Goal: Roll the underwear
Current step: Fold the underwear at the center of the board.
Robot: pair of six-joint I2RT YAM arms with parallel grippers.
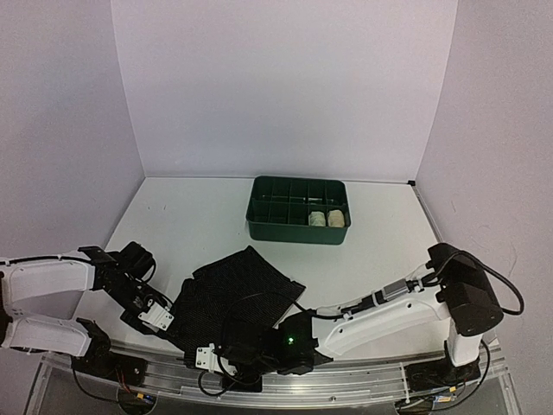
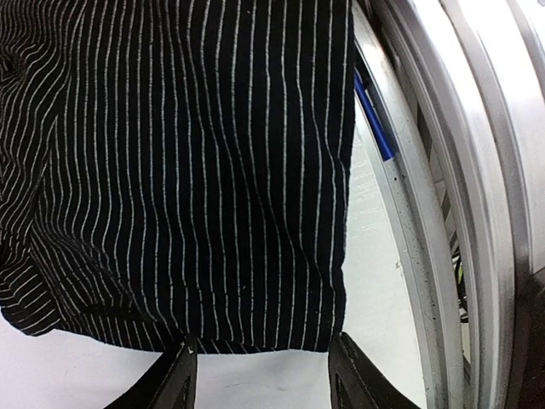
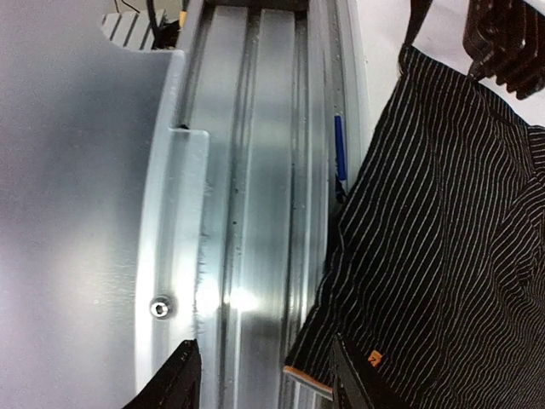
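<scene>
Black underwear with thin white stripes (image 1: 242, 292) lies spread flat on the white table near the front edge. In the left wrist view its straight hem (image 2: 255, 341) ends just past my left gripper (image 2: 266, 377), which is open with only bare table between its fingers. My left gripper (image 1: 164, 316) sits at the cloth's left side. My right gripper (image 1: 212, 356) hovers at the front rail. It is open (image 3: 266, 381), and an orange-edged corner of the underwear (image 3: 311, 375) lies just inside its right finger (image 3: 358, 385).
A green divided tray (image 1: 259, 210) stands at the back centre, with two pale rolled cloths (image 1: 327, 218) in a right compartment. An aluminium rail (image 3: 255, 213) runs along the table's front edge, and a blue pen-like item (image 3: 340, 145) lies beside it.
</scene>
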